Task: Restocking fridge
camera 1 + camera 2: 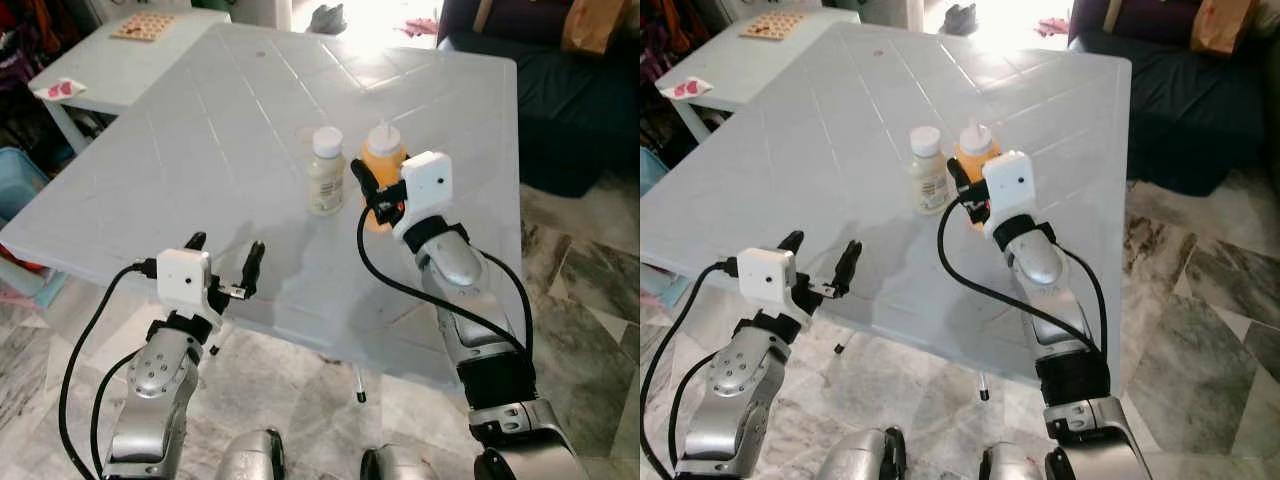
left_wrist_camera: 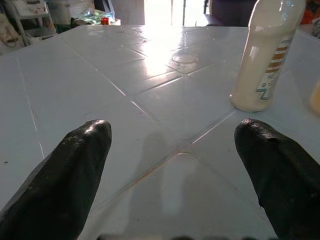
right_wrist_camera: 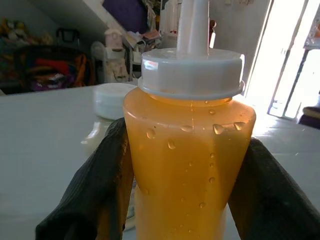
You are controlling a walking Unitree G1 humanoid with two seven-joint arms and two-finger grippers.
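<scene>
Silver arms rise from the bottom edge of the head views, one on each side. Low on the left, the left gripper [image 1: 225, 262] hovers at the near edge of the pale plastic table [image 1: 230, 130], its two black fingers [image 2: 65, 175] spread wide apart with nothing between them. Its wrist view shows bare tabletop between the finger tips and, toward the upper right of that frame, the cream bottle [image 2: 265, 55] standing upright, well ahead of the fingers and apart from them.

Near the centre of the head views, the right gripper [image 1: 372, 195] reaches over the table and has its fingers [image 3: 95, 195] pressed against both sides of the orange squeeze bottle [image 1: 383, 160]. That bottle is held upright just above the table, a white cap and nozzle on top. In the right wrist view it sits squarely between the two black fingers, droplets on its wall, and the fingers touch its flanks below the cap.

Just beside the orange bottle, on its left in the head views, stands the cream bottle [image 1: 326, 172] with a white lid; the two are close together, and whether they touch cannot be told.

At the upper left a second, smaller white table [image 1: 130, 60] carries a tan patterned board [image 1: 148, 24]. A dark sofa [image 1: 570, 100] fills the upper right, and marbled floor tiles [image 1: 580, 300] run along the lower right.
</scene>
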